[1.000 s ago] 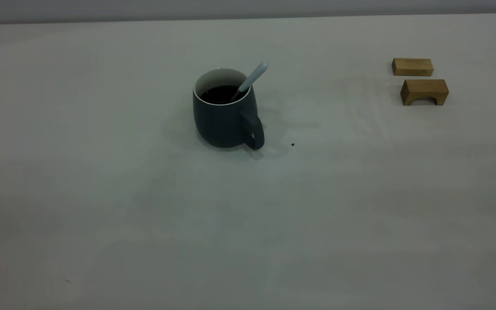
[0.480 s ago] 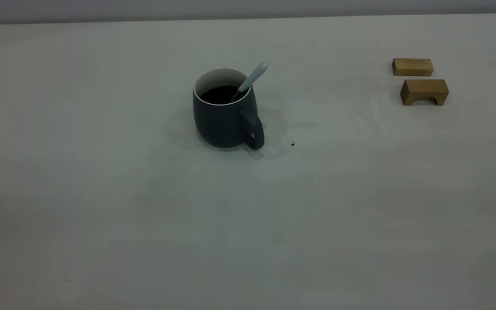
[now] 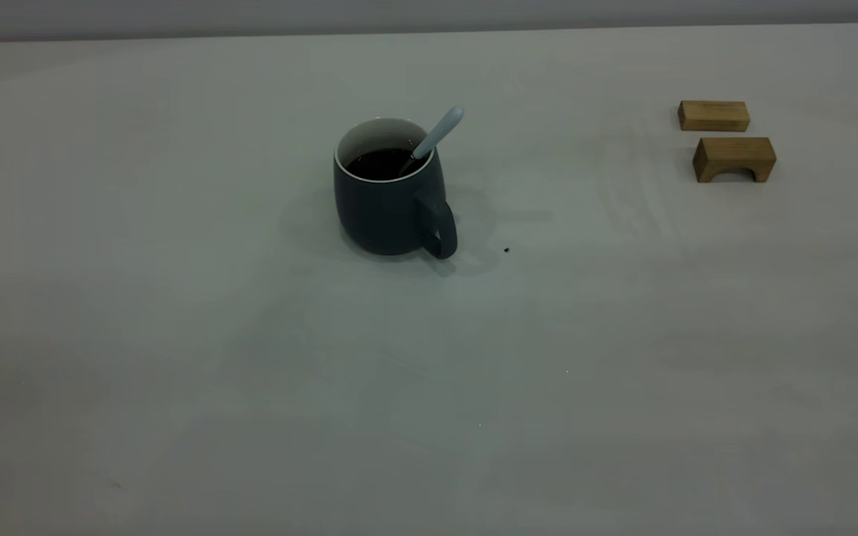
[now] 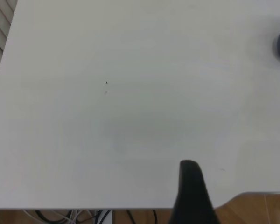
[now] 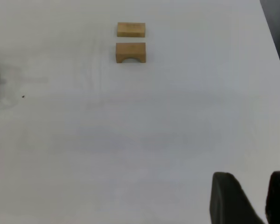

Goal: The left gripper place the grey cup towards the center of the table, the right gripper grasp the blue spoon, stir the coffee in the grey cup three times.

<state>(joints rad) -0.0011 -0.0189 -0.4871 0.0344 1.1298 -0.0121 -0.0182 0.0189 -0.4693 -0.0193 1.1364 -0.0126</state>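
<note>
Coffee [image 3: 382, 162] fills the grey cup [image 3: 388, 201], dark and flat inside the white wall, with the blue spoon [image 3: 436, 135] standing in it. Spoon bowl sunk, handle slanting up over the rim toward the table's [image 3: 250, 387] far right corner. Cup sits mid-table, nearer the far edge, handle toward the near right. Right gripper [image 5: 254, 198] hangs partly closed over the near right edge, fingers parted. Left gripper [image 4: 191, 189] shows one finger: open or clenched, can't tell.

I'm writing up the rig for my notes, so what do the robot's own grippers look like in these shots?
Little shows. The left gripper appears only as one black, matte finger with a rounded tip. The right gripper shows two black fingers with squared, blunt tops and a narrow gap between them. No markings or arm links are visible.
</note>
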